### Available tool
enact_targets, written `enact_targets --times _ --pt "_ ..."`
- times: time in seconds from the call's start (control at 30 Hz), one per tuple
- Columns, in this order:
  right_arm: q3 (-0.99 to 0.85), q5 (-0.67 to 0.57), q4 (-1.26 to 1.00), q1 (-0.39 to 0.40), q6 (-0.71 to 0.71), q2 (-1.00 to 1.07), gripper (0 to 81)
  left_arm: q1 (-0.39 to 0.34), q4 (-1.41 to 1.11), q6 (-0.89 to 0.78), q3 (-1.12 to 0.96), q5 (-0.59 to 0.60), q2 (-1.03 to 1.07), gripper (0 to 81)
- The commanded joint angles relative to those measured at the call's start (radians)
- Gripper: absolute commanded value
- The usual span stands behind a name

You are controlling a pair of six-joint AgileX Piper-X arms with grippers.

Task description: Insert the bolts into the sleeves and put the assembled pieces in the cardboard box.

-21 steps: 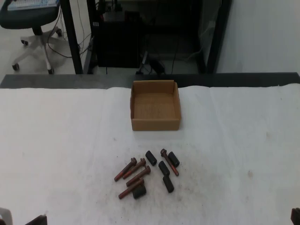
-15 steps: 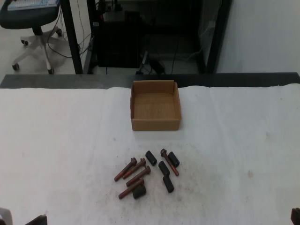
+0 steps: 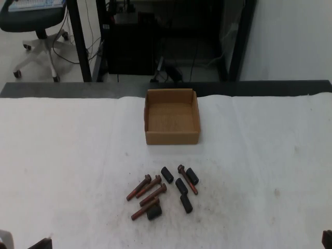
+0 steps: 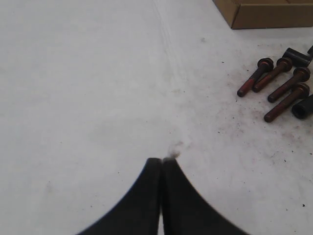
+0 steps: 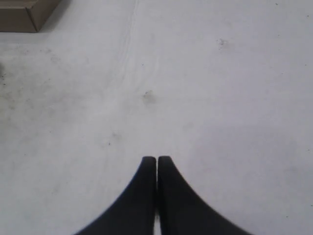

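Bolts point(image 3: 148, 193) and sleeves point(image 3: 181, 186) lie loose in one pile. It's ahead of your left tool point(image 4: 161, 160) and off toward the right arm's side, well apart from both tools. Four bolts lie side by side. A fifth lies among the sleeves on the side nearer the right tool point(image 5: 156, 159). None looks inserted. One sleeve touches the bolt closest to you, can't tell more.

The cardboard box point(image 3: 172, 137) is beyond the pile, farther from both tools, with nothing visible in it.

Both tools are clenched on nothing, fingers pressed together, low over bare counter point(image 4: 88, 98).

Step in hand looks like the very start, nothing assembled. Next you probably need both tools released, one onto a bolt shank, the other onto a sleeve. The parts are crowded, so go for an outer one.
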Motion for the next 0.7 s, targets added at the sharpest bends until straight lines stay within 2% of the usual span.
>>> enact_targets --times 0.0,0.13,0.23,0.3,0.43,0.6,0.67 --pt "-0.010 -0.005 -0.006 -0.003 0.001 -0.002 0.8 -0.003 -0.002 -0.004 -0.010 -0.008 -0.003 0.3" --pt "-0.010 0.001 -0.024 -0.003 0.001 -0.002 0.8 -0.003 -0.014 -0.016 -0.010 -0.001 -0.003 0.3" --pt "-0.010 -0.015 -0.111 -0.001 0.014 -0.002 0.8 -0.003 -0.123 -0.229 -0.010 0.103 -0.003 0.3" --pt "-0.010 -0.042 -0.203 -0.001 0.062 -0.002 0.8 -0.003 -0.222 -0.280 -0.010 0.134 -0.003 0.3" --pt "-0.010 -0.087 -0.435 -0.001 0.284 -0.002 0.8 -0.003 -0.390 -0.313 -0.010 0.134 -0.003 0.3" --pt "-0.010 -0.111 -0.608 -0.001 0.763 -0.002 0.8 -0.003 -0.552 -0.346 -0.010 0.134 -0.003 0.3" --pt "-0.010 -0.102 -0.647 -0.001 0.832 -0.002 0.8 -0.003 -0.599 -0.346 -0.010 0.134 -0.003 0.3"
